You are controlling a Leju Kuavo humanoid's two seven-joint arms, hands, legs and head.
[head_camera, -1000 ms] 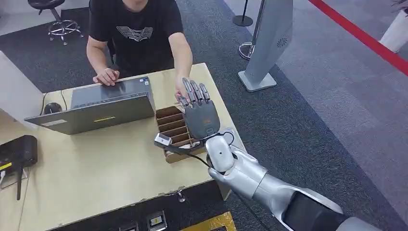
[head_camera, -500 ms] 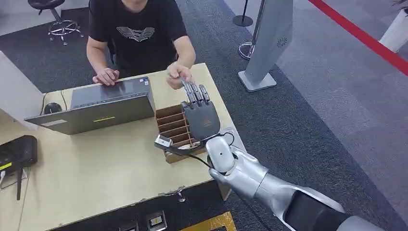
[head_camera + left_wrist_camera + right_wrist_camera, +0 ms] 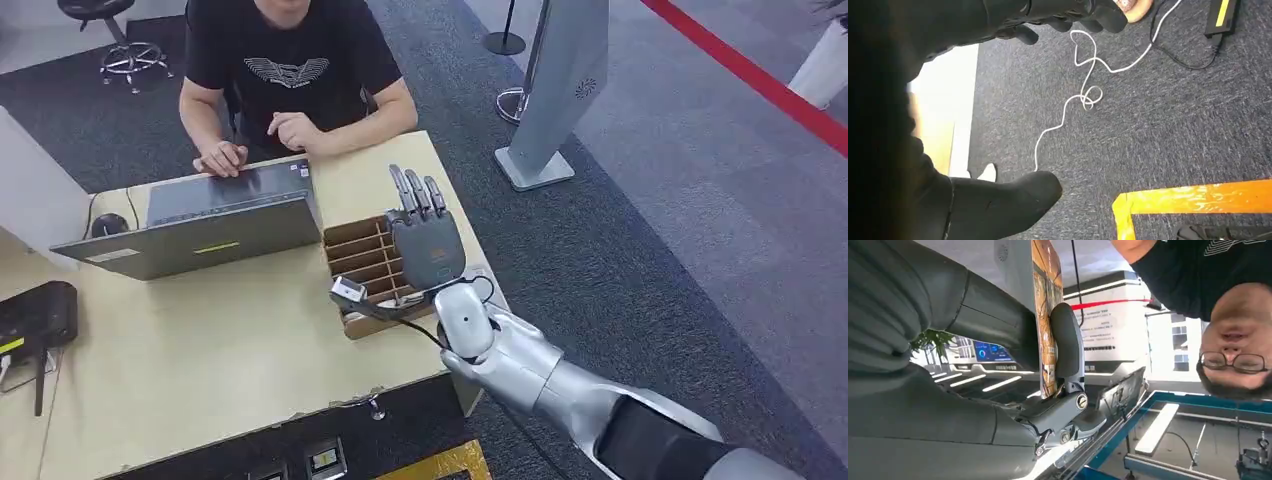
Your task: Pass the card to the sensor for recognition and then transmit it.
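presently the right hand (image 3: 425,240) stands upright over the wooden slotted box (image 3: 362,268) at the desk's (image 3: 200,340) right end, fingers extended together. in the right wrist view the card (image 3: 1044,315) sits edge-on, clamped between the thumb (image 3: 1068,342) and the fingers, so the card is held. a person's forearm (image 3: 350,125) rests on the desk's far edge, behind the laptop (image 3: 200,220). left hand (image 3: 973,200) hangs above carpet, fingers apart, holding nothing.
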